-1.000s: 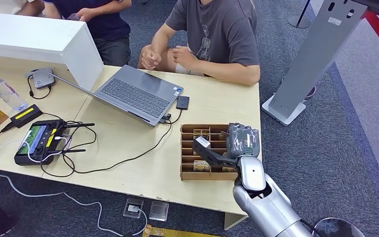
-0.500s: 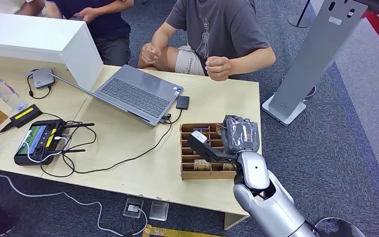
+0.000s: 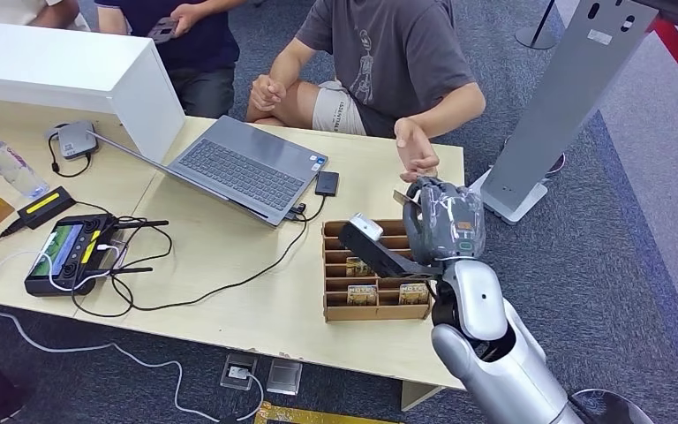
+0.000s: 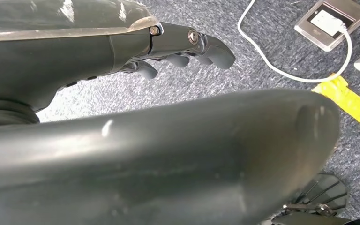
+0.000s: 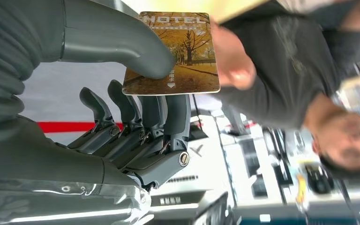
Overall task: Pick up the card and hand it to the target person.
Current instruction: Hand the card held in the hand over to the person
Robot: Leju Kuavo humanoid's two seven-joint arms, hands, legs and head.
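Beside laptop (image 3: 245, 168), tangled cables (image 3: 194, 274)

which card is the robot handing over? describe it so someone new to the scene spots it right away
Start at the wooden table, then its right end, where a brown divided box holds more cards. Above that box the right hand pinches the card toward a person's open hand. It reads HOTEL over golden autumn trees, and unlike the others it is out of the box.
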